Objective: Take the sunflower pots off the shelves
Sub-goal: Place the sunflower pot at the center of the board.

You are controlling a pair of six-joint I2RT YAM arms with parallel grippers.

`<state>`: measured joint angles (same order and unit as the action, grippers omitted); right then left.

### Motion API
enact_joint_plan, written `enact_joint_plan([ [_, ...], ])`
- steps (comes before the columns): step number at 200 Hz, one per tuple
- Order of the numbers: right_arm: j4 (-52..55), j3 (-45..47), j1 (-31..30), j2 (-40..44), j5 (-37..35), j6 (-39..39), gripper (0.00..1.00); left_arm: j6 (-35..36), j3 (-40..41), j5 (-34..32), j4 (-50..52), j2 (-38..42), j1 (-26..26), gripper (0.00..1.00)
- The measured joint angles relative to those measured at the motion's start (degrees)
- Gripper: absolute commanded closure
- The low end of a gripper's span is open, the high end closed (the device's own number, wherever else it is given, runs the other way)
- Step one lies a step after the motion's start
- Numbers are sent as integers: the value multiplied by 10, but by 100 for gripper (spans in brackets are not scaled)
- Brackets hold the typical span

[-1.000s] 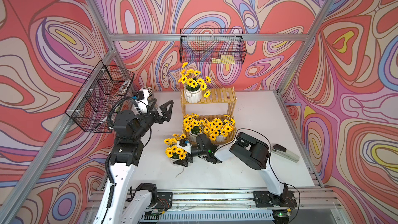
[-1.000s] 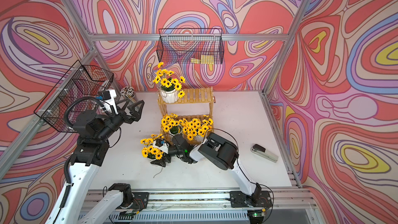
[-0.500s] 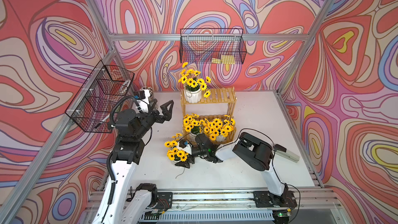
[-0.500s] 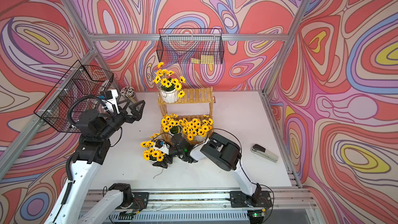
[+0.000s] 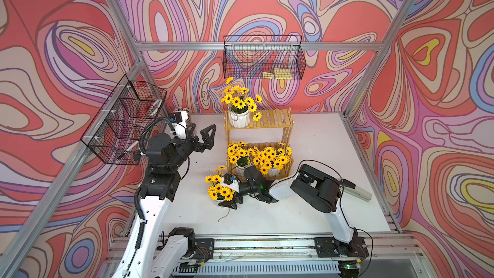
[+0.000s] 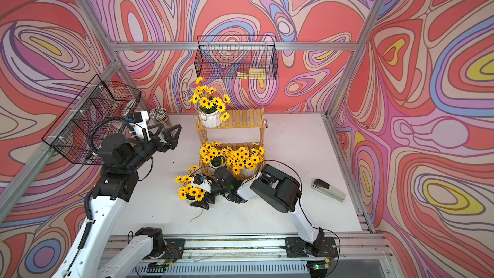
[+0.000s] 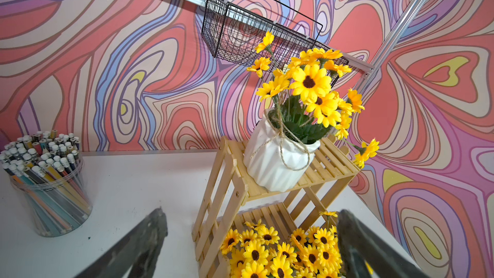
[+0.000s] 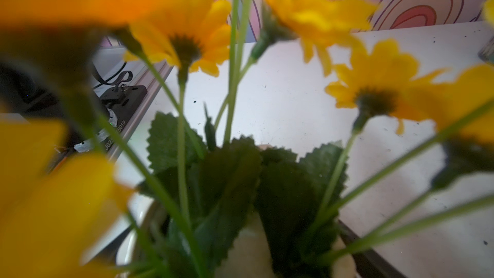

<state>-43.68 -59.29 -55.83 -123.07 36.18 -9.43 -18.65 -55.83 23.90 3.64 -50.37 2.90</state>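
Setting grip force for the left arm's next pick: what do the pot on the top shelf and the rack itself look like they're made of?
Pot: probably glazed ceramic, possibly plastic; white, rigid-looking ribbed facets with a soft sheen, twine tied round it. Rack: light unpainted wood; visible grain, separate slats, a screw head at the corner.

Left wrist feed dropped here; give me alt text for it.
A sunflower pot stands on the top tier of the shelves, ahead of the open left gripper; more sunflowers fill the lower tier. A cup of pencils stands on the table, and a wire basket hangs on the wall.
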Motion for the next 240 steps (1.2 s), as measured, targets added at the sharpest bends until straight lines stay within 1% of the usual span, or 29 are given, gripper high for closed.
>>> enact_joint_plan([
  [67, -22, 24, 0, 35, -9, 0, 2, 0, 0, -2, 0, -12, 0, 0],
  [105, -20, 50, 0, 60, -26, 1, 2, 5, 0, -1, 0, -15, 0, 0],
  [129, -15, 72, 0, 98, -43, 6, 2, 11, 0, 1, 0, -25, 0, 0],
  [165, 6, 97, 0, 185, -73, 15, 2, 15, 0, 5, -2, -37, 0, 0],
  [204, 64, 117, 0, 275, -134, 37, 2, 17, 0, 8, -16, -53, 0, 0],
  [224, 102, 119, 0, 322, -197, 70, 2, 23, 0, 18, -24, -64, 0, 0],
  [240, 154, 99, 0, 355, -256, 91, 2, 33, -1, 29, -33, -70, 0, 0],
])
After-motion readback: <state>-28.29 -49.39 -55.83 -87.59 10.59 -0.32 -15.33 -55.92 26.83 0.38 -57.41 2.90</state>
